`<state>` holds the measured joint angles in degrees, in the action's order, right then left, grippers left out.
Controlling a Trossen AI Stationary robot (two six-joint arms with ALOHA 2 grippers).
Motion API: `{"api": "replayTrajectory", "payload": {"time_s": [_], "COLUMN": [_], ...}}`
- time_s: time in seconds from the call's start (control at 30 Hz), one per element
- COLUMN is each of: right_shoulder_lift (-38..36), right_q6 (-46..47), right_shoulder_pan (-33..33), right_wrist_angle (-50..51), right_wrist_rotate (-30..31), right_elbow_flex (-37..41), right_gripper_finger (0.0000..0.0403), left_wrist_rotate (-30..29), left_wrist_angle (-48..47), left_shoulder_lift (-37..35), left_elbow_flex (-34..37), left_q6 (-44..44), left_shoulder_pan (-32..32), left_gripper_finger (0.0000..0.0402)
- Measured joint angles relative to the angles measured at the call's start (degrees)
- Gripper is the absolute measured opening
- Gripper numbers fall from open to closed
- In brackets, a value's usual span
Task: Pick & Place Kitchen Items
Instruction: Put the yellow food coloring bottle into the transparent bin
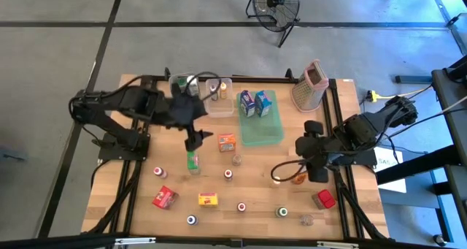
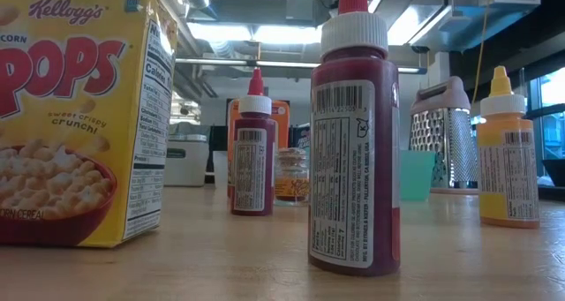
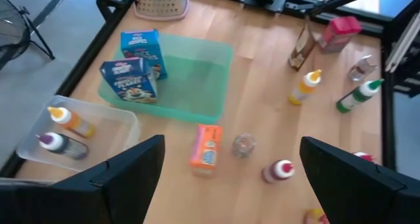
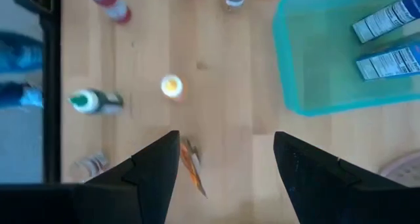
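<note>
Left end effector (image 1: 197, 139) open, empty, above orange carton (image 1: 227, 141). Carton light, stiff, crushable: grip flat sides. Right end effector (image 1: 315, 169) open, empty, over right tabletop (image 1: 255, 183).

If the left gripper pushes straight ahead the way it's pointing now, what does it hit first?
Most likely the orange carton, lying on the wood between the open left gripper's fingers in its wrist view, with a small clear jar beside it. Beyond sits the green tray. Depth is unclear, so hedge.

High cam straight down; low cam at tabletop level; both wrist cams sharing green tray (image 3: 197, 79).
</note>
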<state>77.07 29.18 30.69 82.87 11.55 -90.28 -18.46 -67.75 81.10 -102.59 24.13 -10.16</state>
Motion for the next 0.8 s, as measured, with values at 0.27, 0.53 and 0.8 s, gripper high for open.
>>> {"api": "replayTrajectory", "payload": {"time_s": [0.27, 0.53, 0.8], "right_shoulder_lift": [0.1, 0.1, 0.1], "right_q6": [6.3, 9.4, 5.8], "right_shoulder_pan": [1.8, 2.4, 0.8], "right_wrist_angle": [-11.4, -15.5, -11.2], "right_wrist_rotate": [-0.9, -1.2, -0.9], "right_elbow_flex": [0.0, 0.0, 0.0], "right_gripper_finger": [0.0250, 0.0271, 0.0336], "left_wrist_rotate": [-6.7, -7.5, -7.5], "left_wrist_angle": [0.0, -0.5, -1.8], "left_shoulder_lift": [0.0, 0.0, 0.0], "left_elbow_flex": [0.0, 0.0, 0.0], "left_q6": [7.0, 7.7, 9.6], "left_shoulder_pan": [-9.4, -12.4, -12.4], "left_gripper_finger": [0.0349, 0.0349, 0.0349]}}
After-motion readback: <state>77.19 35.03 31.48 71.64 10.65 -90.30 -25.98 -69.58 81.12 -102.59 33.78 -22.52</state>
